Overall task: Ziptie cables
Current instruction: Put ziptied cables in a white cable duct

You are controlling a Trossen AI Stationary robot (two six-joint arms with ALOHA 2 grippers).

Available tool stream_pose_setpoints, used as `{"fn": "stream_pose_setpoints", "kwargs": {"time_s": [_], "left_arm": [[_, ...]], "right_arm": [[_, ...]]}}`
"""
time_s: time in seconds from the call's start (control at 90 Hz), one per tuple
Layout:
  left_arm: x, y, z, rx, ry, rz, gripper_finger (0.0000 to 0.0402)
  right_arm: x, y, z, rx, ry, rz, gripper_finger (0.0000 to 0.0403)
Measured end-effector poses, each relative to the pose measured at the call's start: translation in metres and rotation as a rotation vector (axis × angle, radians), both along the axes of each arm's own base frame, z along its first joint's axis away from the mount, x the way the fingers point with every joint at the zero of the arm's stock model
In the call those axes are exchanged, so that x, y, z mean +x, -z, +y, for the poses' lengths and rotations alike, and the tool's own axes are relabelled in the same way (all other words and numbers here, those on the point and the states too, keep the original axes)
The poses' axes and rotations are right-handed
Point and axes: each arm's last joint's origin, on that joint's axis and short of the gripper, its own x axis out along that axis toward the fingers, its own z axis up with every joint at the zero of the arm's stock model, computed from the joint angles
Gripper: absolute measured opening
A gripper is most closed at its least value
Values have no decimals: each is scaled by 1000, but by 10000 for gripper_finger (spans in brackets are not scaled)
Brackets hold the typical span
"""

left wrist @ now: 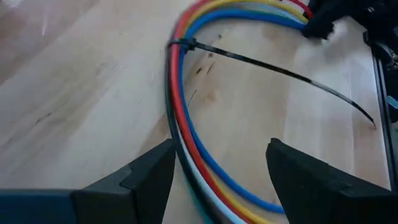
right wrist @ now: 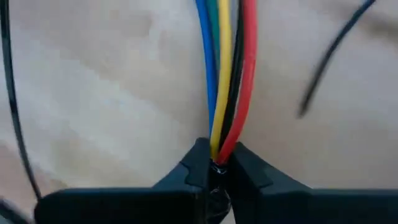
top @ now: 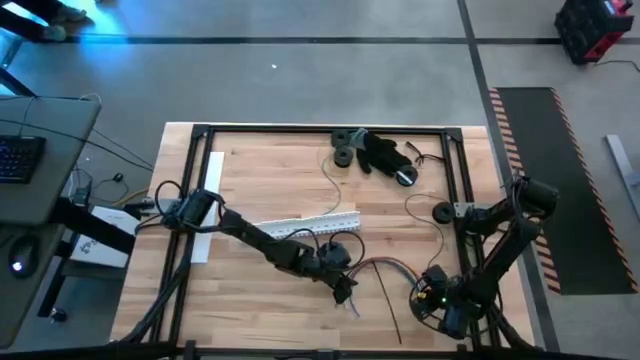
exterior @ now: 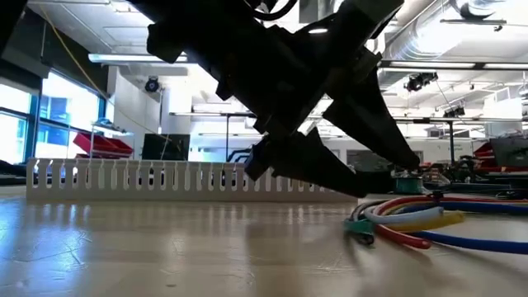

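The cables are a bundle of blue, yellow, red, white and dark wires curving over the wooden table; in the low view the cables lie flat on it. A black ziptie circles the bundle, and its long tail trails across the wood. My left gripper hovers open over the bundle, one finger on each side, a little above the table. My right gripper is shut on the cables near the table's near right. My right gripper pinches the bundle of cables between its two fingertips. The wires run straight out from the fingers, along them. The rest of the bundle lies on the table, curving away toward my left gripper.
A long white perforated strip lies across the table's middle behind my left arm, and stands as a low wall in the low view. A black lumpy heap with round parts sits at the far edge. A black frame rims the table.
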Motion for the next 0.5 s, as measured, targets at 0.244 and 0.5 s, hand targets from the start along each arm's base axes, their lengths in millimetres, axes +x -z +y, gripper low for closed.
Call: {"fn": "stream_pose_setpoints", "kwargs": {"time_s": [0.244, 0.5], "left_arm": [[-2, 0, -3, 31, -28, 0, 231], [2, 2, 5, 141, -127, -47, 232]], "right_arm": [[-1, -43, -5, 14, -16, -40, 3], [2, -53, -5, 57, -12, -92, 1]]}}
